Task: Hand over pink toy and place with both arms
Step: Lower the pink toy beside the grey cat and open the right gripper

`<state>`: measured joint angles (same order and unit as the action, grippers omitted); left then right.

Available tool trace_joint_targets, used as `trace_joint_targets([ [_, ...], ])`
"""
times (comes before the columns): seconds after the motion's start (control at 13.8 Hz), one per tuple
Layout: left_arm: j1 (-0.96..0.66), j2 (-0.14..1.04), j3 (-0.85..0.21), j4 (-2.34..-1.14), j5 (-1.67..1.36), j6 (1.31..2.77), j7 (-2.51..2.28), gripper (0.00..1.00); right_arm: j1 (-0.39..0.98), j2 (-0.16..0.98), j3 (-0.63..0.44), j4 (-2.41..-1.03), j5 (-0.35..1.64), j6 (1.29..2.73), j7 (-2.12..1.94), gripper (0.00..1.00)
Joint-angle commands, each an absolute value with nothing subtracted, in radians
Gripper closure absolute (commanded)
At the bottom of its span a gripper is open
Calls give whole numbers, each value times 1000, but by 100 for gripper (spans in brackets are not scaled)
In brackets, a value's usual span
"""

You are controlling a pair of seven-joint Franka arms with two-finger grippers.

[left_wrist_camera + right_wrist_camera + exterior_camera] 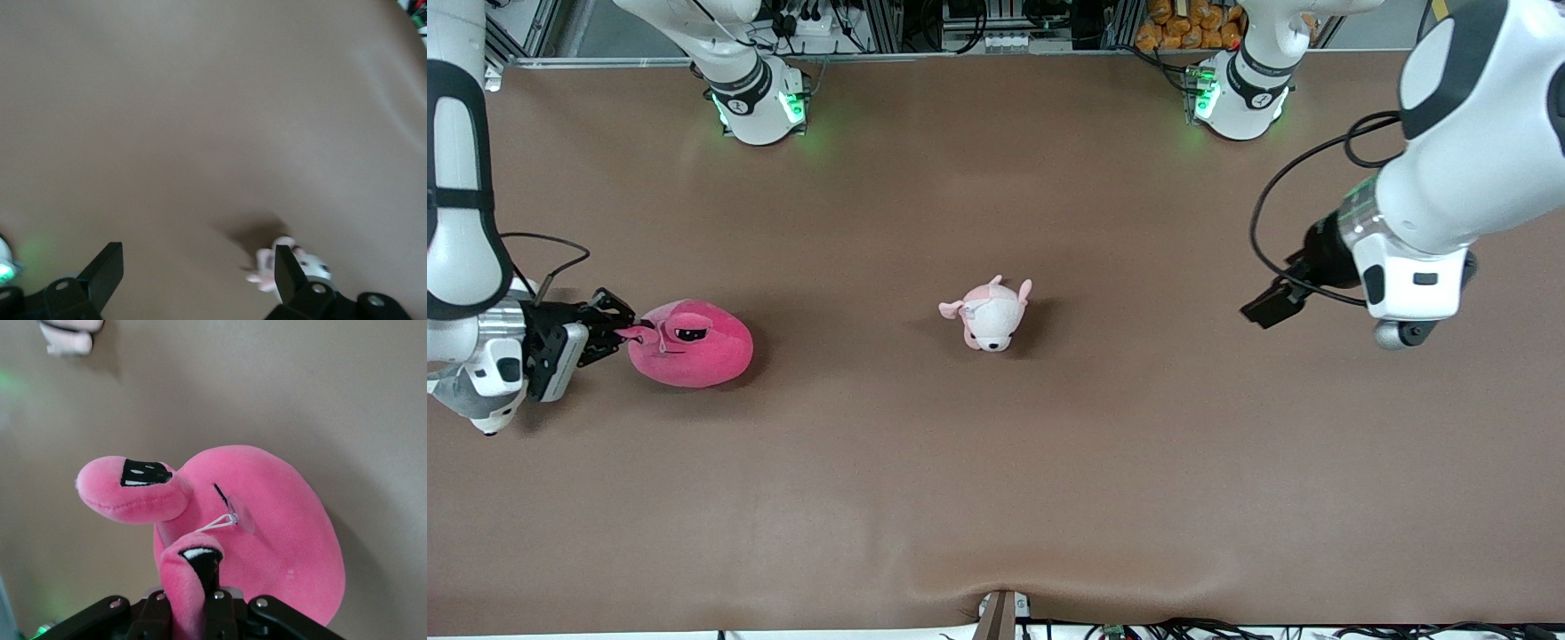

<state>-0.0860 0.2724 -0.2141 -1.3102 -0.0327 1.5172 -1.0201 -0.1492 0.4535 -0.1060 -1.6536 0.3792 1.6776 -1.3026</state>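
Hot-pink plush is pinched at one ear-like flap by the right gripper (624, 332), whose fingers are closed together on that flap, as the right wrist view shows (200, 590). The pink toy (691, 343) itself is seen against the brown worktop (996, 498) close to the edge at the right arm's end, roughly midway between the edge under the robots' bases and the edge nearest the front camera. Whether its body is lifted at all cannot be told.

The left gripper (1270, 304) hangs over bare worktop toward the left arm's end, its fingers spread wide with nothing between them (193, 277); that arm is drawing back.

A smaller pale pink-and-white plush (991, 316) lies near the middle of the worktop, well apart from both grippers, and is no part of the job.

By judgement, the toy has already been handed over to the right gripper. Lowering the toy, letting it go and drawing the right arm back are all left to be done.
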Motion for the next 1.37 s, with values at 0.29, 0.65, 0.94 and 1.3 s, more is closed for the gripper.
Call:
trace_joint_targets([
  [0.29, -45, 219, -224, -1325, 91, 1431, -718, 0, -225, 558, -84, -1620, 354, 1655, -1493, 100],
  [0.65, 37, 189, -236, -1322, 86, 1431, -537, 0, -236, 554, -86, -1557, 362, 1664, -1443, 0],
  [0.94, 49, 152, -224, -1345, 74, 1428, -435, 0, -203, 543, -83, -1424, 350, 1667, -1338, 0],
  [1.3, 34, -13, -109, -1550, 31, 1483, -301, 0, -114, 422, -83, -1396, 281, 1684, -1108, 0],
])
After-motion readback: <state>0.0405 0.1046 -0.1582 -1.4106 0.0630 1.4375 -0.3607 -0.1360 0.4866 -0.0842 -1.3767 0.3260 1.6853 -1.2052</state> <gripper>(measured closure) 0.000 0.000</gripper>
